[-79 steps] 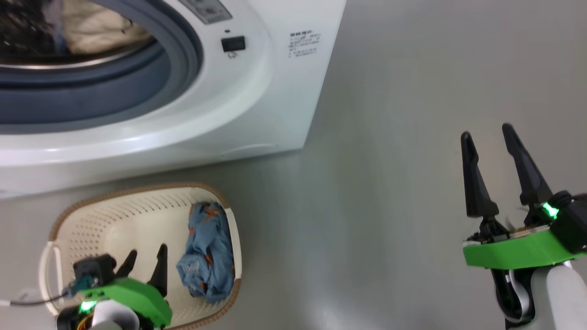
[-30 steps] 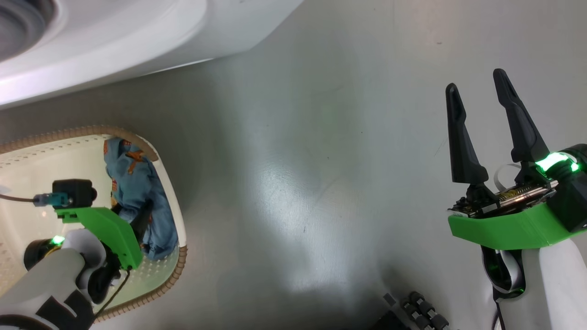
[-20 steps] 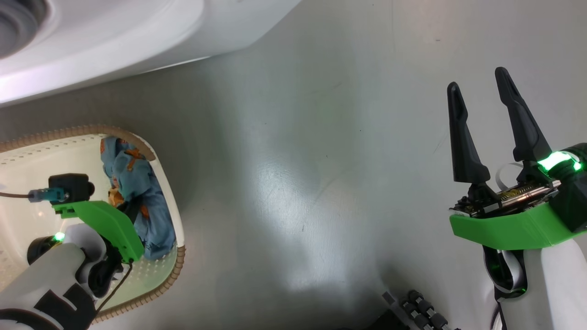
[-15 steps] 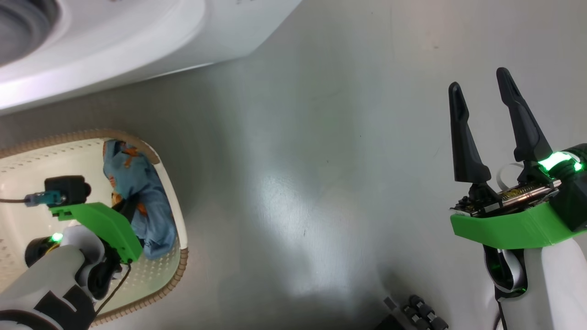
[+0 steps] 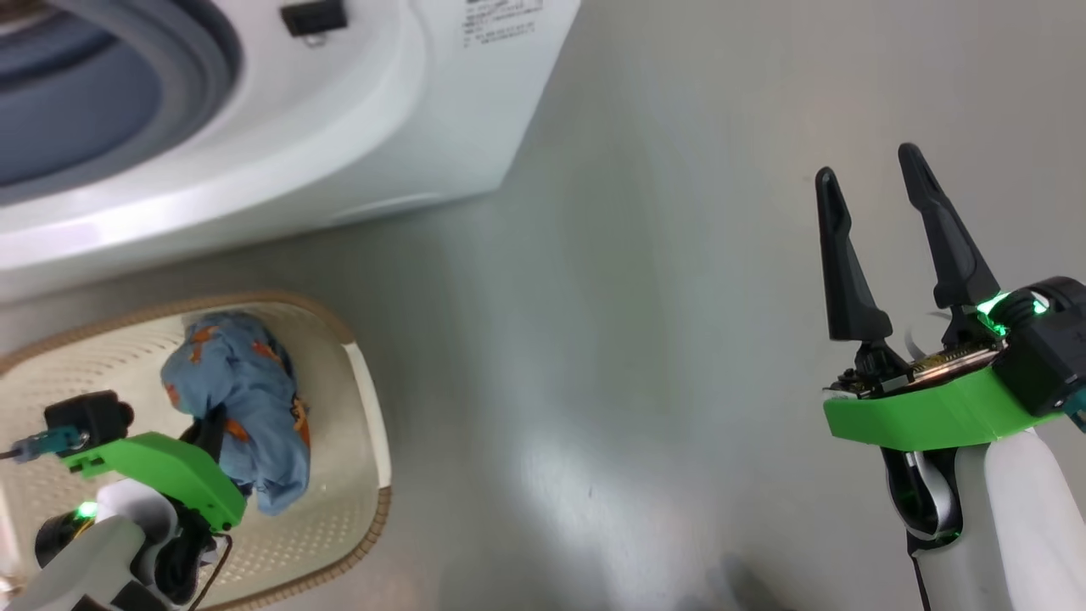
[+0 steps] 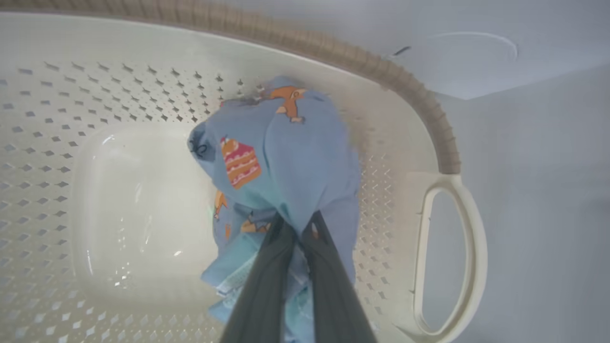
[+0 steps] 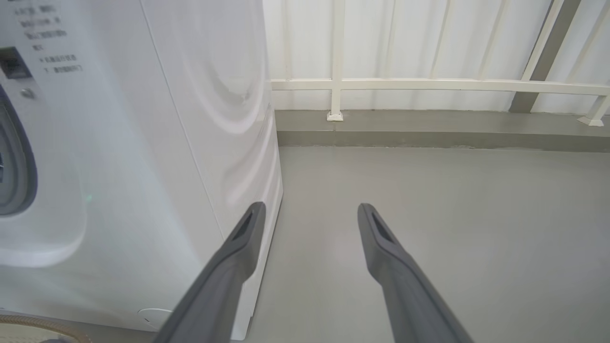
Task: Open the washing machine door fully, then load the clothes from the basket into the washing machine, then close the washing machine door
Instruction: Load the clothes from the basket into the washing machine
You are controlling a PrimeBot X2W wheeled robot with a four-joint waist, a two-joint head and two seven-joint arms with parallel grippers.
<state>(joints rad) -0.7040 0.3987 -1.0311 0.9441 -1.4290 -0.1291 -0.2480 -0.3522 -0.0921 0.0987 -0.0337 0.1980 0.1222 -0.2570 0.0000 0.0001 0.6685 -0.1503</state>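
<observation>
Pinches light-blue orange-printed cloth garment [image 6: 286, 157] in left gripper [image 6: 298, 220], inside oval cream perforated plastic basket [image 6: 119, 81]. Holds right gripper [image 5: 867, 163] spread, empty, well apart.

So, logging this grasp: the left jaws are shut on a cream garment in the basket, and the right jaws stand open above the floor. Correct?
Not cream: the garment is light blue with orange print, as the left wrist view shows. The left jaws are shut on it in the basket, and the right jaws stand open above the floor.
</observation>
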